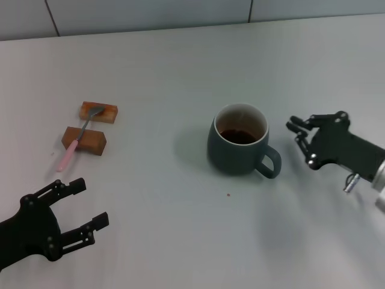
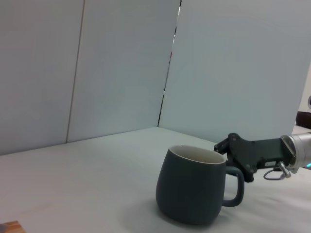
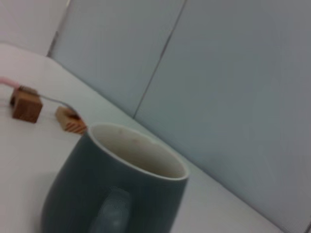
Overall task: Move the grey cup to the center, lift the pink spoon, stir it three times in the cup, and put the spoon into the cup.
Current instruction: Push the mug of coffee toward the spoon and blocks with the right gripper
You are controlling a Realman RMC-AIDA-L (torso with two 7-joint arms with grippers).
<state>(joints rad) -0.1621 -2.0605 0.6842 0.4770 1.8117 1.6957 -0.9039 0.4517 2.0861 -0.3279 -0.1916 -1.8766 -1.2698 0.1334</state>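
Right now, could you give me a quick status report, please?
Left gripper open, near left. Right gripper nearly closed, beside grey cup handle, empty. Pink spoon resting across two brown blocks. Nothing in the way.

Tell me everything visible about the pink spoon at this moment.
The pink spoon is thin and small, with a pale pink handle and a silver metal neck and bowl. It lies bridged across two brown blocks: the bowl rests on the farther block, the neck and handle cross the nearer one, and the handle end sticks out in the air above the white table. It sits on the robot's left, apart from the grey cup. Neither gripper touches it.
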